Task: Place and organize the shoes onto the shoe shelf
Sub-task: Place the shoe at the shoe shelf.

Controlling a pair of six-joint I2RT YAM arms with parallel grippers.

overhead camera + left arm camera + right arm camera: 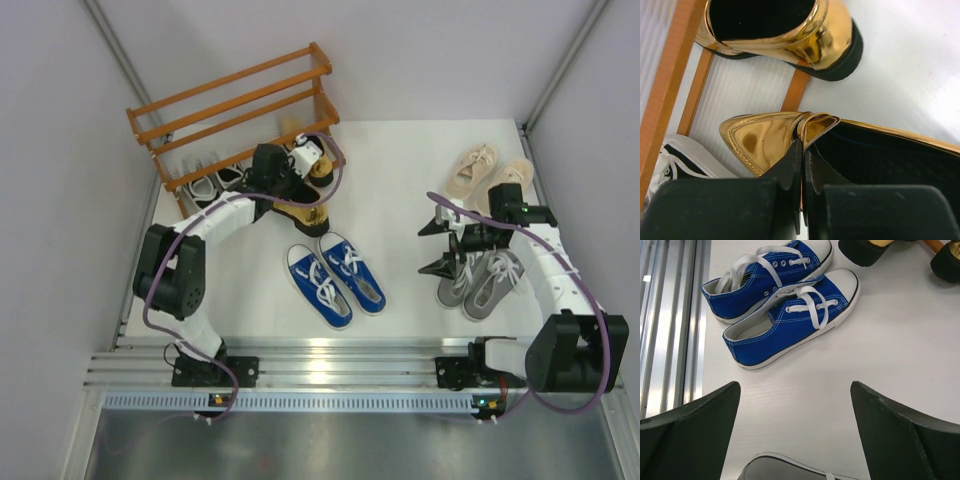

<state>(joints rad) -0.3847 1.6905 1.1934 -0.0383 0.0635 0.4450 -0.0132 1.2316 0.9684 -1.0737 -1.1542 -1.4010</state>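
White table [400,180], pale walls [60,150]; the left gripper [803,155] pinches a gold loafer [757,140] tight, and the right gripper [795,387] is wide open, holding nothing.

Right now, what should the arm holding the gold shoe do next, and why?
Probably lift the gold loafer toward the shoe shelf: the left gripper is shut on its upper edge, and its partner lies at the slats.

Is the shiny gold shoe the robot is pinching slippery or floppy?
Probably slippery: the gold loafer has a mirror-like gloss. It looks fairly stiff, because its upper holds its shape where the left gripper pinches the rim. Held by that one edge, it might tilt.
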